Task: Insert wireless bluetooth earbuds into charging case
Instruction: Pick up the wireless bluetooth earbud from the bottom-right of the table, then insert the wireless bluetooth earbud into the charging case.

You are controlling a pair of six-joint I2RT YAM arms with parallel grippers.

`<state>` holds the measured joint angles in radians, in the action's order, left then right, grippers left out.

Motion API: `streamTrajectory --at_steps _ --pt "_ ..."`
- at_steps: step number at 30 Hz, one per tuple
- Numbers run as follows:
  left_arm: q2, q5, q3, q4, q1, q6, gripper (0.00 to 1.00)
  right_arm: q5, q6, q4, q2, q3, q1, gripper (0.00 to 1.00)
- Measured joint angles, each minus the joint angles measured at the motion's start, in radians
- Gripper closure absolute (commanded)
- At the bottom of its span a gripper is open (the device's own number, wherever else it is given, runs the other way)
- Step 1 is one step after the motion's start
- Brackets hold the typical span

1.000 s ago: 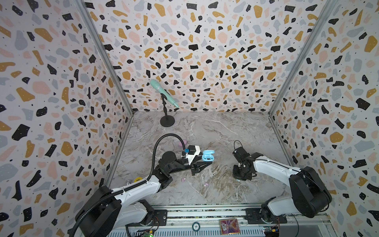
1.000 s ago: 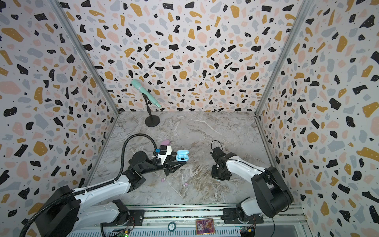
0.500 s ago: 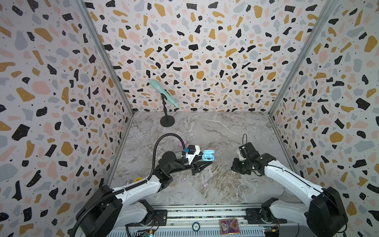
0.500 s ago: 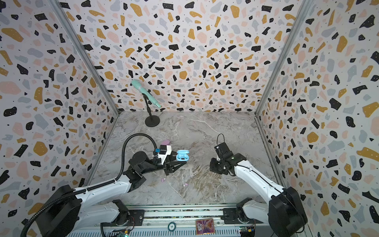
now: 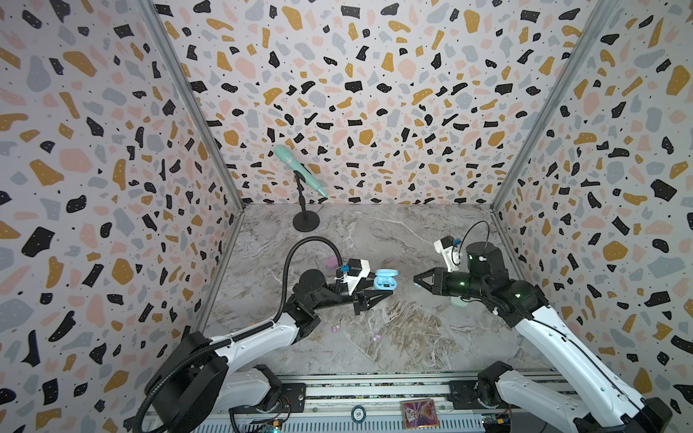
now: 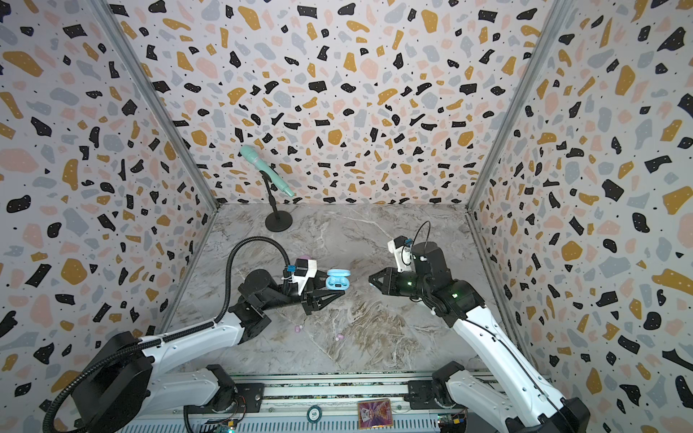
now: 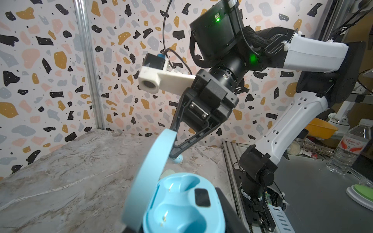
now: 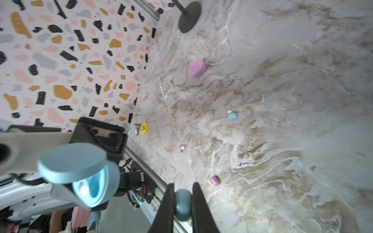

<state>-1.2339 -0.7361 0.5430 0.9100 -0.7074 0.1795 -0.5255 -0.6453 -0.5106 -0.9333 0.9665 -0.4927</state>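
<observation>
At centre frame, your left gripper (image 5: 380, 289) clamps one open blue case (image 5: 385, 279), both sockets empty; your right gripper (image 8: 183, 185) pinches one blue earbud (image 8: 182, 203); another blue bud (image 8: 232, 115) and two pink buds (image 8: 180, 149) lie on the table (image 8: 282, 131).

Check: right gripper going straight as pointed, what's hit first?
Probably the open blue case in the left gripper: in both top views the right gripper, shut on a blue earbud, aims at it. But its wrist view shows the case off-axis, so it may pass by and meet the table.
</observation>
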Motion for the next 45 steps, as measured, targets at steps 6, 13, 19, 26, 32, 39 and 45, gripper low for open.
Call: streamTrajectory --at_steps 6,13,19,26,32,39,45 --pt "-0.019 -0.019 0.017 -0.011 0.0 -0.003 0.85 -0.121 0.015 0.035 0.046 0.0 0.0 0.97" --pt "-0.034 -0.048 0.035 -0.02 0.0 -0.003 0.85 -0.218 0.026 0.087 0.053 0.0 -0.015 0.97" --pt "-0.036 -0.071 0.054 -0.026 0.0 -0.005 0.85 -0.248 0.026 0.144 0.018 0.002 -0.09 0.97" --pt "-0.036 -0.095 0.059 -0.027 0.0 -0.008 0.85 -0.251 0.019 0.211 -0.024 0.002 -0.126 0.97" --pt "-0.024 -0.101 0.059 -0.061 0.0 -0.025 0.85 -0.254 0.014 0.243 -0.04 0.009 -0.128 0.97" --pt "-0.006 -0.105 0.059 -0.083 0.0 -0.038 0.85 -0.264 0.014 0.255 -0.064 0.024 -0.128 0.97" --pt "0.0 -0.105 0.059 -0.095 0.001 -0.042 0.85 -0.271 0.014 0.256 -0.076 0.024 -0.129 0.97"
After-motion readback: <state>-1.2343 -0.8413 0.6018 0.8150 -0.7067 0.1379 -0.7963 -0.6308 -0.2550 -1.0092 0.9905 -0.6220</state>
